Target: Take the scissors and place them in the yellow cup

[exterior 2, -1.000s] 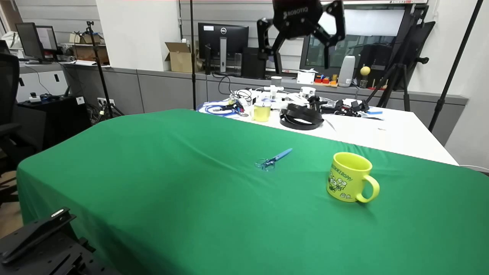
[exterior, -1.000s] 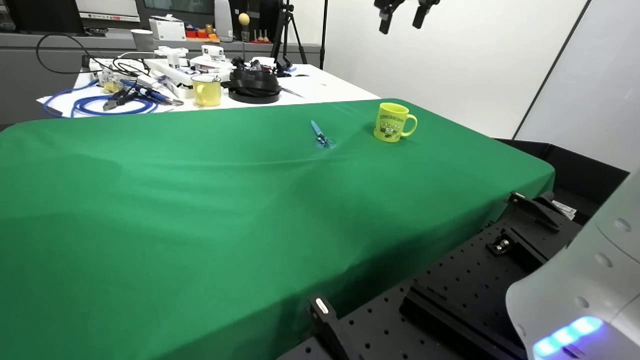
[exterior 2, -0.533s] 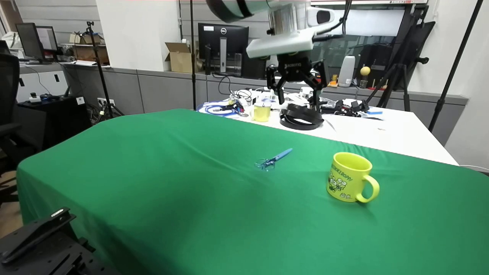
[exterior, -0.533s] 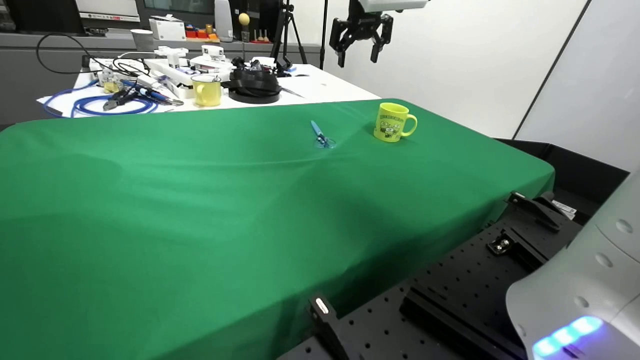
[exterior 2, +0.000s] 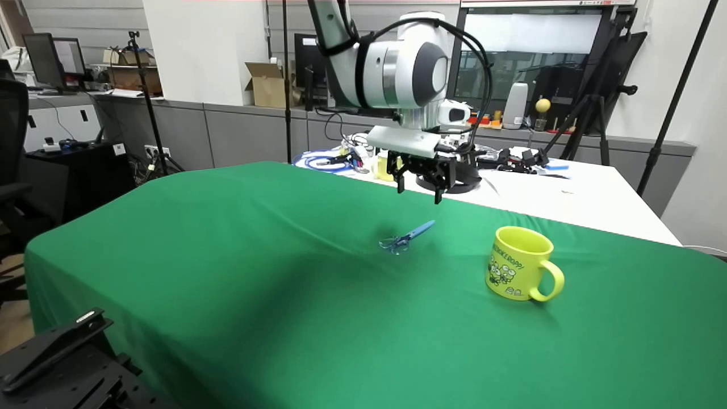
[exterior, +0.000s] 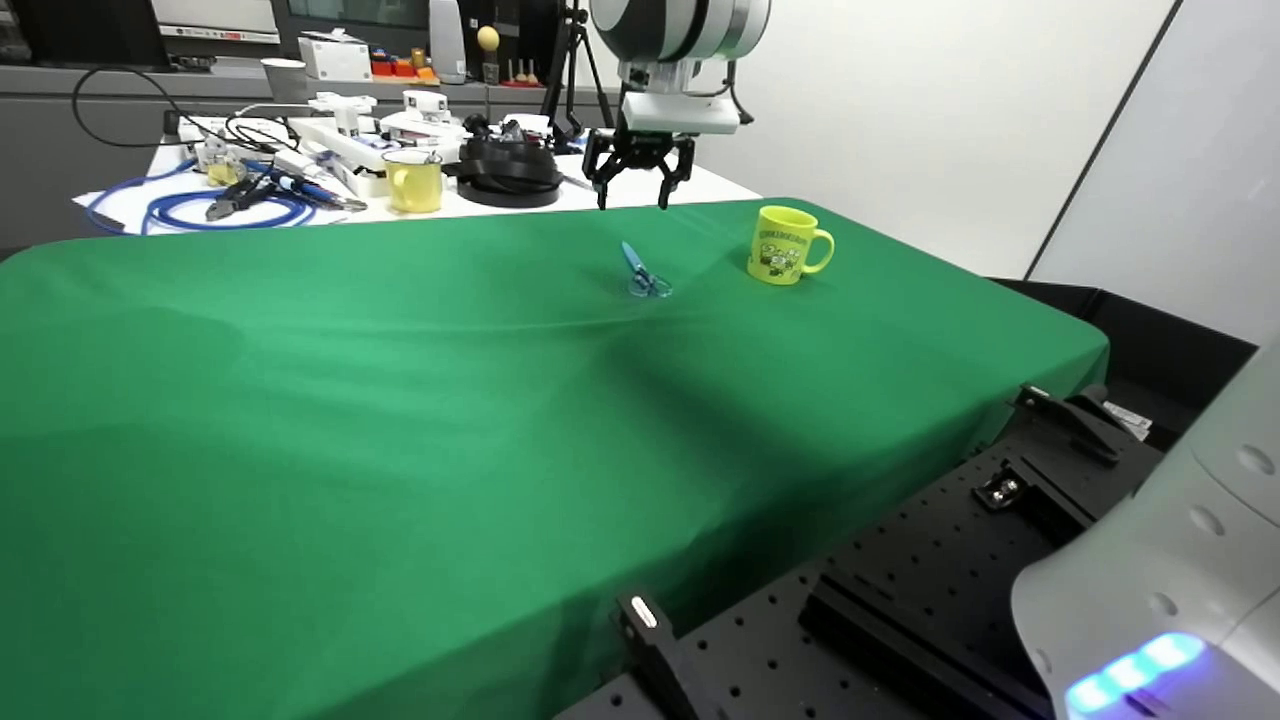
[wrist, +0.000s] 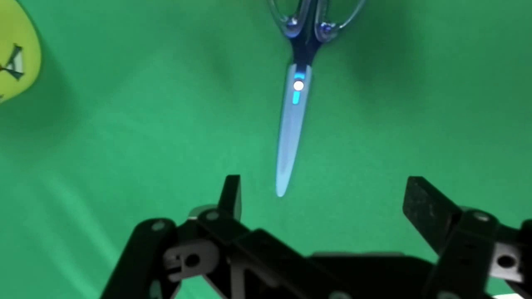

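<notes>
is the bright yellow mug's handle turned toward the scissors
No, in an exterior view the bright yellow mug has its handle facing away from the scissors.

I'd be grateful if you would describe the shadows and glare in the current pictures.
In the wrist view, a bright white spot shows on the scissors, soft shadow lies beside the yellow cup, and the gripper looks dark; in an exterior view, the light strip glares bluish-white; in both exterior views, soft-edged shadows lie on the green cloth.
</notes>
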Motion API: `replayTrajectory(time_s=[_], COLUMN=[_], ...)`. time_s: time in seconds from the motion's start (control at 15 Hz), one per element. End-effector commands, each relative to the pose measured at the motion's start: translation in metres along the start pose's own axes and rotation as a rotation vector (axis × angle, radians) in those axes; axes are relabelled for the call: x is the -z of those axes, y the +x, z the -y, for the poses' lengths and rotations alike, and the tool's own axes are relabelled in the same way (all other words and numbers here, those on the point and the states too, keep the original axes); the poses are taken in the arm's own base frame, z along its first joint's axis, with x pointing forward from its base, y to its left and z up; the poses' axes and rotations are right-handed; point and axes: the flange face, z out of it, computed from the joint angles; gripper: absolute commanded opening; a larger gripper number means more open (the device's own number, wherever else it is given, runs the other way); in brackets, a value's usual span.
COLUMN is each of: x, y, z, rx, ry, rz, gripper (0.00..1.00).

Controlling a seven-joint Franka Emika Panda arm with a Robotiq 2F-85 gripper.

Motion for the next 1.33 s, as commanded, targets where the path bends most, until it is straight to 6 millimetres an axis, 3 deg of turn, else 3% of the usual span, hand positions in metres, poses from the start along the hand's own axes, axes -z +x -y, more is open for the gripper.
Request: replayTrajectory(time_s=[0.0, 0.6, 1.27], x=[-0.019, -0.044, -0.061], y=[0.019, 0.010, 0.000], z=[0.007, -0.006, -0.003], rx=[-0.042, -0.117, -0.125], ry=[0.036, 0.020, 0.021], rz=[-0.010, 0.049, 0.072], gripper=[1.00, 1.00, 1.00])
